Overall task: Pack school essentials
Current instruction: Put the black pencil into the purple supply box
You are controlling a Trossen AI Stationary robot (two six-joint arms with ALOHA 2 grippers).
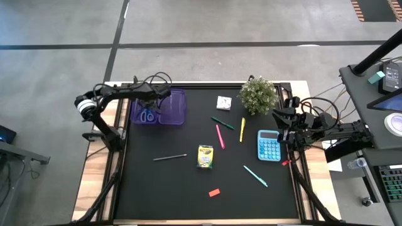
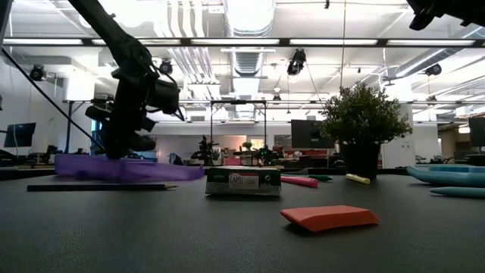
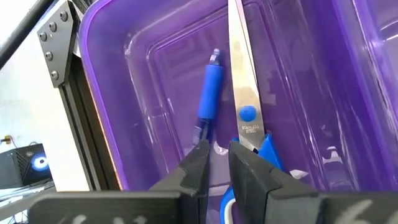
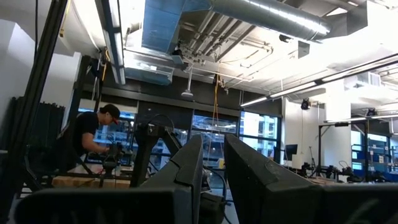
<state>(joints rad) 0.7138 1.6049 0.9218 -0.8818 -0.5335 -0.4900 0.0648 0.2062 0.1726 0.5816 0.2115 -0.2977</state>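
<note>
The left gripper (image 1: 149, 105) is hanging over the purple case (image 1: 178, 108) in the upper left of the high view, right above the blue-handled scissors (image 1: 147, 116) lying in the case's left half. Through the left wrist view its fingers (image 3: 196, 163) are standing a narrow slit apart with nothing between them; the scissors (image 3: 244, 106) and a blue pen (image 3: 209, 93) are lying side by side just past the fingertips, both with their long axes running away from the claw along the case floor.

The rest is waiting out on the black mat (image 1: 157, 188), and this arm looks the nearer one for the grey pencil (image 1: 169, 157), lying crosswise below the case, and the crayon box (image 1: 205, 156) at centre. The pink pen (image 1: 220, 135), green pen (image 1: 222, 123), yellow pen (image 1: 242, 129), teal pen (image 1: 255, 176) and red eraser (image 1: 214, 193) are sitting closer to the right gripper (image 1: 284, 133), which is parked at the right edge by a blue calculator (image 1: 269, 145), fingers slightly parted and empty.

Beyond the table an open workshop with bright ceiling lights is showing, a person working at a bench far off.
</note>
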